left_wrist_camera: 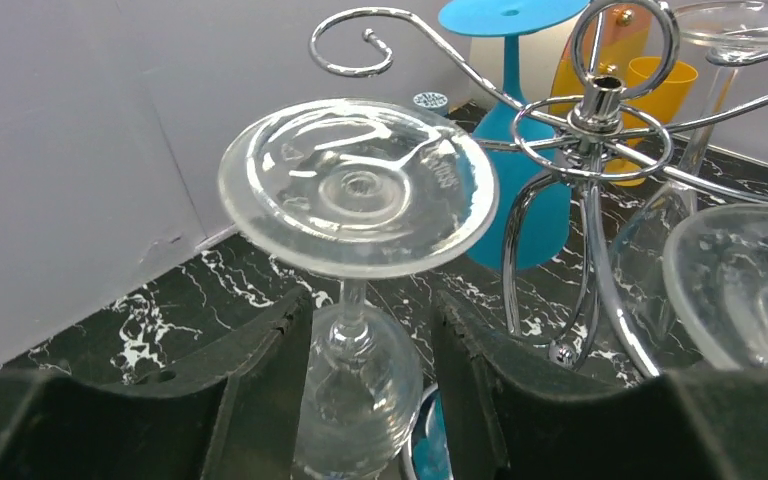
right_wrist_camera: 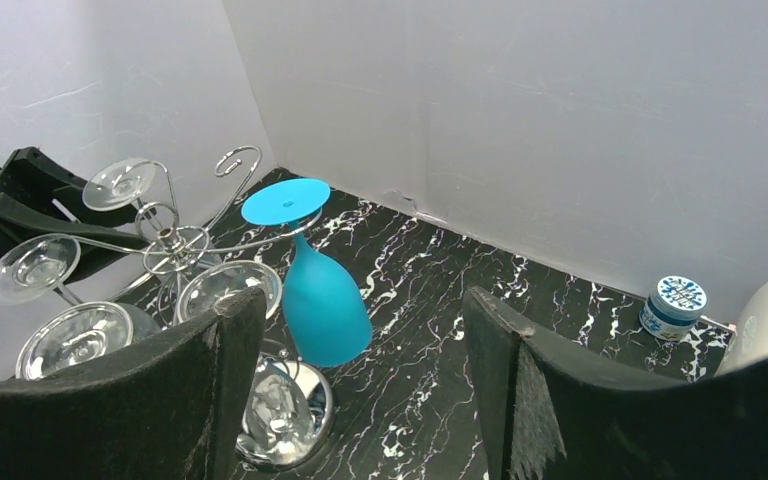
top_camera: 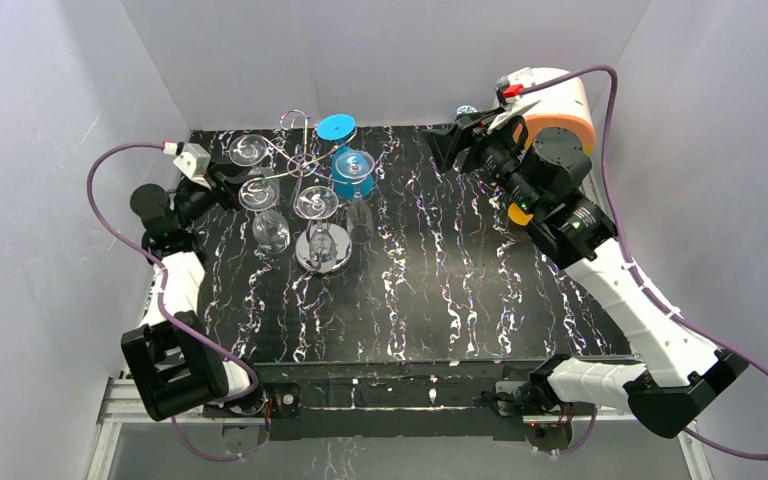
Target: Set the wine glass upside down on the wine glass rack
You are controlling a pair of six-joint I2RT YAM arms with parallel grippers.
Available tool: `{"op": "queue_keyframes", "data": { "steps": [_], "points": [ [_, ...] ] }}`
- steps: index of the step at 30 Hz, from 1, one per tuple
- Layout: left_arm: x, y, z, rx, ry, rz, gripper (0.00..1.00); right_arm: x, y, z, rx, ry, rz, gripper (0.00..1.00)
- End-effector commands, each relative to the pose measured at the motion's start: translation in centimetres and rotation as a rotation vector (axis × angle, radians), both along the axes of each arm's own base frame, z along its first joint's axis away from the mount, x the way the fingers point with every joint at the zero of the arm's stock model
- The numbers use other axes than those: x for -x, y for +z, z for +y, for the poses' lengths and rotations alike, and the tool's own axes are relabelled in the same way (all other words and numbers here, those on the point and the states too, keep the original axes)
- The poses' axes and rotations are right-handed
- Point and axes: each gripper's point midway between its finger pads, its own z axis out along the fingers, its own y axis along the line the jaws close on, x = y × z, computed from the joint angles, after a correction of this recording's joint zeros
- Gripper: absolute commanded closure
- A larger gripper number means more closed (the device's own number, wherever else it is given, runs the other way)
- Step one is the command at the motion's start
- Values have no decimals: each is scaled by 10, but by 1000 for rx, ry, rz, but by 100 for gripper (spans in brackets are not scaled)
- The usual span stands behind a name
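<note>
A clear wine glass (left_wrist_camera: 358, 185) is upside down, foot up, its bowl between my left gripper's fingers (left_wrist_camera: 260, 385). The left finger touches the bowl, and a narrow gap shows on the right side. My left gripper (top_camera: 228, 180) (left_wrist_camera: 370, 310) is open at the left side of the silver wire wine glass rack (top_camera: 322, 250) (left_wrist_camera: 600, 100) (right_wrist_camera: 170, 240). Whether the stem sits in a rack arm is unclear. My right gripper (top_camera: 450, 148) (right_wrist_camera: 365, 300) is open and empty above the table at the back right, well away from the rack.
A blue glass (top_camera: 352, 172) (left_wrist_camera: 520, 200) (right_wrist_camera: 325, 310) and several clear glasses (top_camera: 315, 203) (right_wrist_camera: 75, 340) hang upside down on the rack. A small blue-and-white jar (right_wrist_camera: 675, 305) stands by the back wall. White walls close in the black marbled table (top_camera: 440, 290).
</note>
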Motion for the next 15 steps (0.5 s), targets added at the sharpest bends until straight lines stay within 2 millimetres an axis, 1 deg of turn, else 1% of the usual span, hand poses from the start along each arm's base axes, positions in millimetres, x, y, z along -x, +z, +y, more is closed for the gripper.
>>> {"op": "queue_keyframes", "data": {
  "steps": [1, 2, 4, 7, 9, 11, 15],
  "points": [
    [17, 19, 9, -61, -17, 11, 54, 2, 28, -1, -37, -7, -60, 20],
    [16, 4, 13, -71, 11, 89, 53, 1, 27, -1, -34, -6, -56, 20],
    [16, -11, 24, -164, 66, 142, 53, -1, 24, 0, -29, -11, -49, 20],
    [17, -23, 44, -236, 179, 222, 52, -4, 18, 3, -28, -7, -35, 20],
    [19, -22, 57, -265, 265, 259, 52, -5, 16, 5, -32, -4, -27, 20],
    [22, -15, 66, -279, 324, 272, 51, -7, 13, 6, -39, -10, -13, 20],
    [21, 7, 84, -262, 456, 272, 49, -18, -6, 1, -63, -77, 75, 15]
  ]
}}
